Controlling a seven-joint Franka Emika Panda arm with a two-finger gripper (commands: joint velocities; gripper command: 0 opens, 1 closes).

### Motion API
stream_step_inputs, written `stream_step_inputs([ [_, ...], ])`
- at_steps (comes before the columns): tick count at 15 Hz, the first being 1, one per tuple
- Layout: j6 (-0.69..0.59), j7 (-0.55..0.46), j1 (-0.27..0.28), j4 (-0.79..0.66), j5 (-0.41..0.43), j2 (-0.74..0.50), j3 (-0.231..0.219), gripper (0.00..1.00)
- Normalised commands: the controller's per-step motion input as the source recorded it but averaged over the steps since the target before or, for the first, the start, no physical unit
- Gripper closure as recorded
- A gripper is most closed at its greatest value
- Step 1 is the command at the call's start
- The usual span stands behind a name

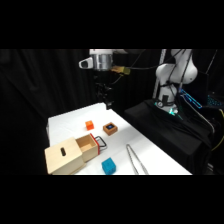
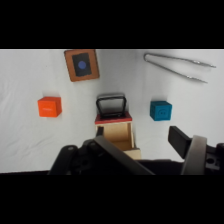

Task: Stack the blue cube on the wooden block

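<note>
The blue cube (image 1: 108, 165) sits near the table's front edge, to the right of the pale box; in the wrist view the blue cube (image 2: 161, 110) lies right of the drawer handle. The wooden block (image 1: 110, 128), brown with a dark blue mark on top, rests mid-table; the wrist view has the wooden block (image 2: 82, 65) at the upper left. My gripper (image 1: 106, 101) hangs high over the table's far end, well above and apart from both. In the wrist view the gripper (image 2: 140, 150) is open and holds nothing.
An orange cube (image 1: 89, 125) sits left of the wooden block. A large pale wooden box (image 1: 64, 157) with its drawer (image 1: 91, 146) pulled out fills the front left. Metal tongs (image 1: 135, 159) lie at the front right. The white table (image 1: 70, 122) is edged by black drapes.
</note>
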Motion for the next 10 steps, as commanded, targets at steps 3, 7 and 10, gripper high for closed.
stream_step_inputs([
  [3, 0.0, 0.04, 0.005, 0.02, -0.01, 0.01, 0.017, 0.0],
  [7, 0.08, 0.17, 0.056, 0.05, -0.033, 0.06, 0.063, 0.0],
  [10, 0.22, 0.25, 0.089, 0.05, -0.057, 0.12, 0.074, 0.0],
])
